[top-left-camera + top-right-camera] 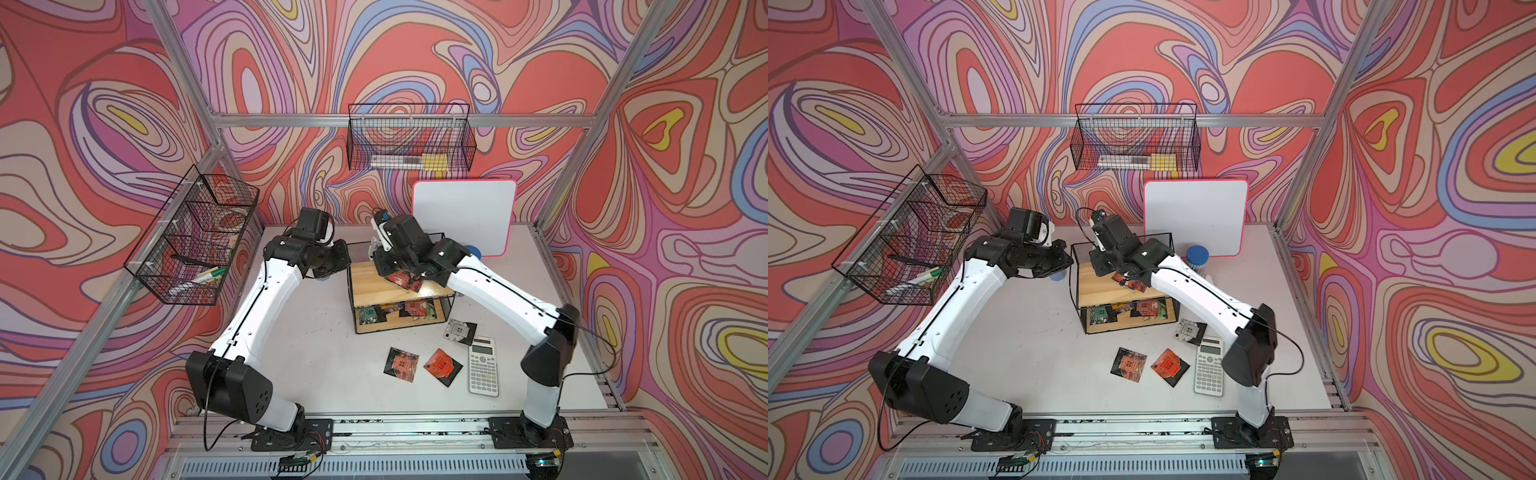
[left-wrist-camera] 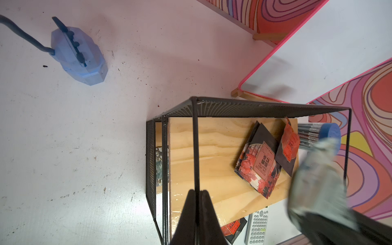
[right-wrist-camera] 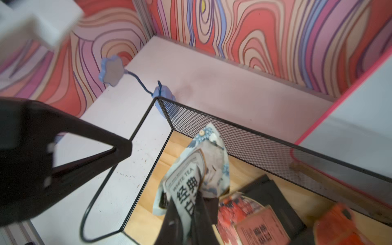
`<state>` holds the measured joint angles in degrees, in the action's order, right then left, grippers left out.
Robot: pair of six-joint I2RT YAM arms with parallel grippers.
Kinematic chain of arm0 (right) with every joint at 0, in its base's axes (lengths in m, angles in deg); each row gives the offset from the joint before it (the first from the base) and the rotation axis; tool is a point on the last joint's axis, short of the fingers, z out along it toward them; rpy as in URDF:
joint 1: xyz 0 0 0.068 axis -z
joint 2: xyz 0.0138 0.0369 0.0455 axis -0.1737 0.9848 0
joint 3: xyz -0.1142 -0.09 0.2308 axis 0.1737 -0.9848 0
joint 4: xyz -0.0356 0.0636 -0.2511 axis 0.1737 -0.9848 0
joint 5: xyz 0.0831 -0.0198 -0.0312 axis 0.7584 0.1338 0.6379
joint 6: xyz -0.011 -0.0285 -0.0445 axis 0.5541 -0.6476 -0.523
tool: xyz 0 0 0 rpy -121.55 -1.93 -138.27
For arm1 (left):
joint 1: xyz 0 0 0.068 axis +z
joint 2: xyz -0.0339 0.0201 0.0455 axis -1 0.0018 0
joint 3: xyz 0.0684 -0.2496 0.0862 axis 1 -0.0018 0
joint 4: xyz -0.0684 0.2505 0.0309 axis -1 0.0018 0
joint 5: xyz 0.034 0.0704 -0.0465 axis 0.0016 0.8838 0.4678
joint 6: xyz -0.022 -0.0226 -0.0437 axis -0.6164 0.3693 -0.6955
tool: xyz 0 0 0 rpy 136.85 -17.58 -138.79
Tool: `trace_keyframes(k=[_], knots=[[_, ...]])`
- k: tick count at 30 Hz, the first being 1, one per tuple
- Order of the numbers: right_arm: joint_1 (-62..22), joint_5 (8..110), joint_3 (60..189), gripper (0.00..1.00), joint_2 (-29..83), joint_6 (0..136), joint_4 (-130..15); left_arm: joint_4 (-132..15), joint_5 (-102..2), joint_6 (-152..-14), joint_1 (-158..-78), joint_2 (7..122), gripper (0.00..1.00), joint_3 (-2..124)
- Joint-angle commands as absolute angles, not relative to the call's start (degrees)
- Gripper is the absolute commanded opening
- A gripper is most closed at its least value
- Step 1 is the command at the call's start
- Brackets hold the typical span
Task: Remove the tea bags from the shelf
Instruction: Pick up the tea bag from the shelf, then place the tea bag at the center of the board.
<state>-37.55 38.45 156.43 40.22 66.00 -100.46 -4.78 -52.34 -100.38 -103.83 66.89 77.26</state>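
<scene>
Item: white tea bag [image 3: 197,167], a pale sachet with blue flower print. It is pinched near its lower edge by the right fingers [image 3: 203,220], which are closed tight on it. It stands out past the fingertips, its long axis roughly in line with the fingers, its upper corner leaning toward the mesh back panel [image 3: 244,144]. Location: over the top board [image 1: 1098,286] of the shelf [image 1: 353,291], toward the back. Whether its lowest corner has cleared the wood cannot be told. Adjacent: black-and-red tea bags [image 2: 261,167], lying flat and overlapping on the same board, just beside the held one. Below: green and black tea bags [image 1: 395,312], spread along the lower board. Off the shelf: three tea bags [image 1: 443,366] on the surface [image 1: 324,353] in front, the nearest to the shelf beside a calculator [image 1: 484,365]. Support: left fingers [image 2: 186,212], closed with nothing between them but a thin frame wire [image 2: 195,148] on the shelf's left side, apparently steadying the rack. Bearing for the coming move, as a judgement: the mesh panel blocks the far side and the wire rail runs along the left. The free way out for the held bag is therefore up and back toward the robot, over the open front edge to the bare surface. The right arm alone is placed for that, while the left is taken up with the frame.
</scene>
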Motion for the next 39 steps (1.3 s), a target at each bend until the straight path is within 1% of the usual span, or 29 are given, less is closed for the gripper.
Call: trace_keyframes(k=[1, 6, 9, 11, 14, 17, 20, 24, 28, 34, 39], knots=[[-37.36, 30.5, 150.77, 0.03, 30.35, 70.29, -99.18, -3.57, -51.83, -98.58, -103.87, 67.43, 0.02, 76.04], [-37.28, 16.89, 142.78, 0.0, 19.48, 78.84, -107.28, -3.38, -51.68, -98.35, -103.87, 67.55, 0.02, 76.3], [-35.07, 13.59, 137.35, 0.01, 14.76, 86.24, -113.75, -3.2, -51.81, -98.07, -103.87, 67.57, 0.02, 76.4], [-30.58, 17.3, 132.18, 0.02, 11.87, 91.13, -116.08, -3.1, -51.92, -98.02, -103.83, 67.59, 0.02, 76.41], [-23.84, 24.61, 122.24, 0.02, 6.7, 95.85, -114.27, -3.01, -51.76, -97.89, -103.87, 67.49, 0.02, 76.42], [-20.24, 28.63, 113.82, 0.02, 3.72, 98.42, -111.68, -3.1, -52.01, -97.83, -103.87, 67.54, 0.02, 76.4], [-18.9, 31.69, 107.11, 0.02, 3.71, 99.29, -108.42, -3.13, -52.04, -97.88, -103.87, 67.61, 0.02, 76.59], [-17.27, 37.28, 100.02, 0.03, 7.1, 99.67, -102.71, -3.01, -51.96, -97.67, -103.87, 67.71, 0.02, 76.76], [-16.98, 36.8, 97.65, 0.03, 10.34, 98.12, -98.61, -3.01, -52.26, -97.87, -103.87, 67.86, 0.02, 76.7], [-16.11, 36.83, 97.03, 0.09, 16.39, 94.04, -93.88, -3.19, -52.57, -98.22, -103.87, 67.94, 0.02, 76.68], [-16.1, 38.88, 95.92, 0.2, 18.78, 93.56, -92.28, -2.93, -52.27, -98.32, -103.87, 68.0, 0.02, 77.03]])
